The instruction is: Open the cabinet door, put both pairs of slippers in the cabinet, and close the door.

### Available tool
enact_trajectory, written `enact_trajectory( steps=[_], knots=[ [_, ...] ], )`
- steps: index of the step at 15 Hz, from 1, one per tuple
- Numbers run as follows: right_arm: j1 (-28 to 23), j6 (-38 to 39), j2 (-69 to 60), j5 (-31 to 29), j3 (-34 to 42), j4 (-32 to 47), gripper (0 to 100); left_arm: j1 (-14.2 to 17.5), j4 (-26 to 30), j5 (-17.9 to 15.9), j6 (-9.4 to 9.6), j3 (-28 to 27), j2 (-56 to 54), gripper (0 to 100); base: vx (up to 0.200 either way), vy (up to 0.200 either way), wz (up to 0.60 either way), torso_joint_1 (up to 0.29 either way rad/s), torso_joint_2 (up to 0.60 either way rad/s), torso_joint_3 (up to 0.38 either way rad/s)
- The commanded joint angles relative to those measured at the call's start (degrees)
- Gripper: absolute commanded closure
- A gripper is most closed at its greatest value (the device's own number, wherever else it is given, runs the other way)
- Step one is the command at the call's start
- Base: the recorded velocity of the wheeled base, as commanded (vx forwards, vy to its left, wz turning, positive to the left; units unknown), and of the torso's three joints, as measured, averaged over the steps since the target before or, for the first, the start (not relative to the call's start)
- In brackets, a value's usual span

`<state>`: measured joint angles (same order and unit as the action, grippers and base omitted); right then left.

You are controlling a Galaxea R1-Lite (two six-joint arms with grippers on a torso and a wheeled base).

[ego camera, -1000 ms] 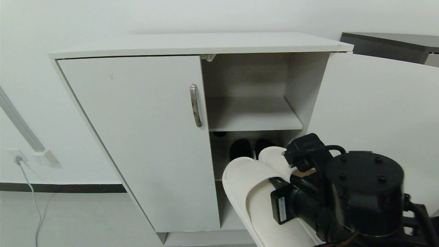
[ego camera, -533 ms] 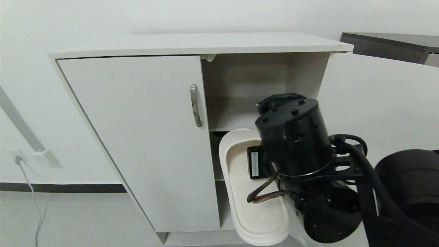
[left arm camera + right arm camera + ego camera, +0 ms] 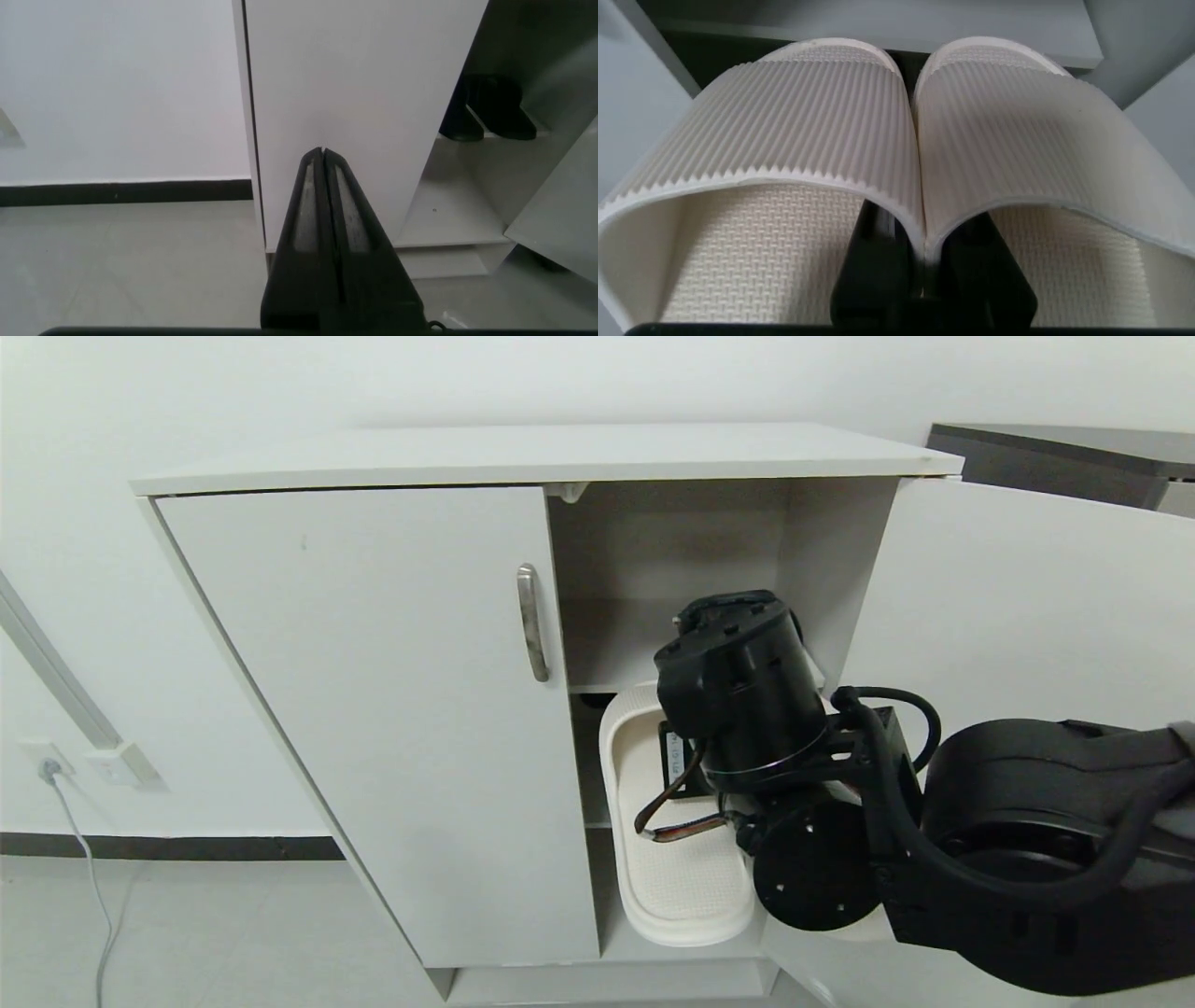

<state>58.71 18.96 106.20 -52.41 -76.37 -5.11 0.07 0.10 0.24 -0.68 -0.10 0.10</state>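
Right gripper (image 3: 922, 269) is pinching the pair of white slippers (image 3: 831, 121) by their two inner side walls, which its closed fingers are pressing together. The slippers are projecting straight ahead of the gripper, their long axis running from heels at the fingers to toes at the cabinet (image 3: 523, 453) opening. In the head view you are seeing them staying nearly level: toes at the front edge of the shelf (image 3: 607, 667), heels out toward the front. Whether the toes are touching the shelf cannot be told.

The right door (image 3: 1008, 597) is standing open and the left door (image 3: 373, 709) is shut. Black slippers (image 3: 491, 105) are already sitting on a lower shelf inside. Left gripper (image 3: 322, 154) is idling closed and empty, facing the left door, well apart from the load.

Judgement: the right arm is doing this placement alone. You are likely needing the toes dropped below the shelf edge before pushing in.
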Motion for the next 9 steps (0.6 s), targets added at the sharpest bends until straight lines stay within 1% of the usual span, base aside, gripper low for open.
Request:
enact_trajectory(
  steps=[1, 5, 9],
  knots=[
    [0.0, -0.24, 0.14, 0.02, -0.35, -0.08, 100, 0.01, -0.01, 0.02, -0.02, 0.01, -0.01, 100, 0.0, 0.0, 0.0, 0.0, 0.0, 0.0],
    [-0.17, -0.41, -0.21, -0.06, -0.18, -0.08, 100, 0.01, -0.01, -0.07, 0.07, 0.01, -0.01, 100, 0.0, 0.0, 0.0, 0.0, 0.0, 0.0],
    [-0.17, -1.03, -0.21, -0.06, -0.35, -0.08, 100, 0.01, -0.01, -0.16, 0.16, 0.01, -0.01, 100, 0.2, 0.0, 0.0, 0.0, 0.0, 0.005]
  ],
)
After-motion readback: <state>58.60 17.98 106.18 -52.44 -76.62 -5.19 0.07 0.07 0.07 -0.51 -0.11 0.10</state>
